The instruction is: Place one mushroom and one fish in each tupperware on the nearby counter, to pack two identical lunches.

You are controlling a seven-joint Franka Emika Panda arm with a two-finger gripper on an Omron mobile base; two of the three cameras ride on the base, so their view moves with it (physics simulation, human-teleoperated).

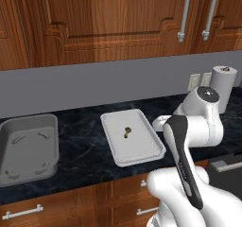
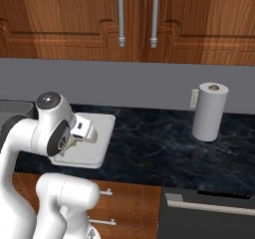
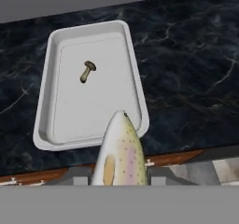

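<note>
Pale speckled beige-silver fish (image 3: 120, 155) sits clamped in your hand (image 3: 119, 178), nose pointing toward the shallow off-white rectangular tray (image 3: 44, 125), which lies just ahead and slightly left on the black marble-look bench (image 3: 186, 64). An olive-brown mushroom (image 3: 87, 71) already lies inside. Grey backsplash and wooden cupboards stand behind.

A small olive-brown mushroom (image 3: 87, 71) lies in the shallow off-white tray (image 3: 135, 85) on the black marble bench (image 3: 186, 69); a pale speckled fish (image 3: 120, 153) points toward the tray; a deeper grey tub (image 1: 51, 141) sits beside.
</note>
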